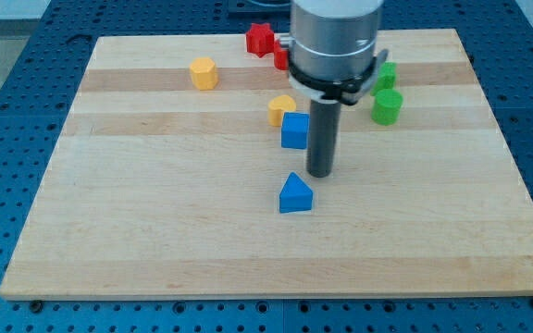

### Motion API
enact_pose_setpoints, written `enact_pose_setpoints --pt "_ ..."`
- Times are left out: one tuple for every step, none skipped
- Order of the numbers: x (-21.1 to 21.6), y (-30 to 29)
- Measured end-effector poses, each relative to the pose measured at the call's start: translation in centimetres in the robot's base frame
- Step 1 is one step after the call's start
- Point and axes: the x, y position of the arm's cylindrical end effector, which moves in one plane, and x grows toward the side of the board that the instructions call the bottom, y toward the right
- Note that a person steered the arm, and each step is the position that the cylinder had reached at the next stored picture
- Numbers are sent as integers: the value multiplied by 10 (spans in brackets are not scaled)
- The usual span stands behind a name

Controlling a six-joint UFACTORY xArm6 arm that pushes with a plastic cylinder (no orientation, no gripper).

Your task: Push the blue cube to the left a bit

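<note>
The blue cube (pixel 294 130) sits near the middle of the wooden board (pixel 155 231), touching a yellow block (pixel 281 108) just above it. My tip (pixel 319 173) is down on the board, just right of and slightly below the blue cube, close to its right side. A blue triangular block (pixel 295 194) lies below the cube, left of and below my tip.
A yellow hexagonal block (pixel 204 72) lies at upper left. A red star-like block (pixel 260 39) and another red block (pixel 281 55) sit at the top, partly hidden by the arm. Two green blocks (pixel 387 105) (pixel 388 74) lie at the right.
</note>
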Motion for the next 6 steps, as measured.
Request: enact_pose_setpoints --pt "-2 22" --pt "-32 23" --pt "-66 21" --pt "-67 -89" --pt "-67 -174" --pt "-79 -159"
